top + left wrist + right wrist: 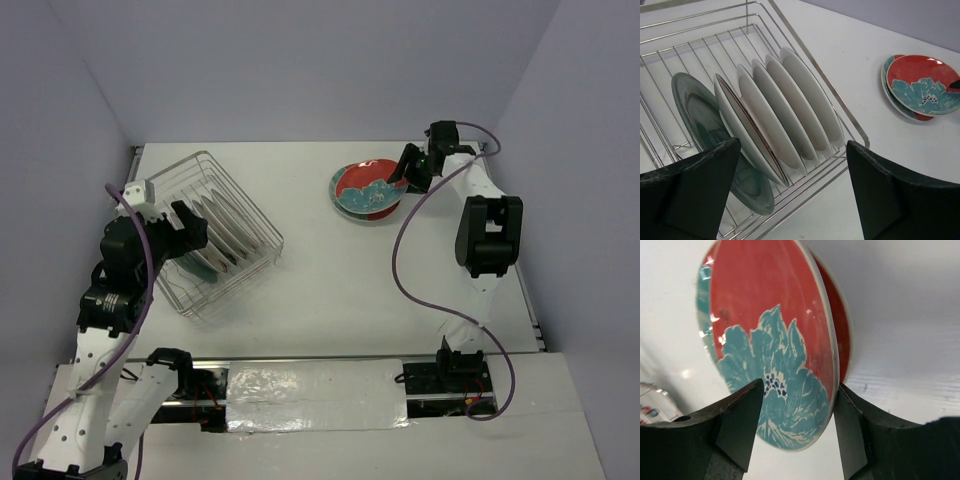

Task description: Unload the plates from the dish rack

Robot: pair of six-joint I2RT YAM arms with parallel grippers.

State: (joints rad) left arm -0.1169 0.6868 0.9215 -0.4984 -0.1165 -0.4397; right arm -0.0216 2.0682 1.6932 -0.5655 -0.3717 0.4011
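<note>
Plates [790, 110] stand on edge in a row between the prongs of the dish rack [195, 180], which sits at the left of the white table [330, 290]. A grey-teal plate [700, 115] stands at one end of the row, beside the white ones. The left gripper [792, 145] hovers above the rack, jaws spread wide and holding nothing. At the back of the table, well apart from the rack, 2 red-and-teal floral plates lie stacked. The right gripper [799, 385] straddles the rim of the top floral plate [765, 340] with its jaws parted; whether they touch it cannot be told. The lower floral plate [842, 335] shows underneath.
</note>
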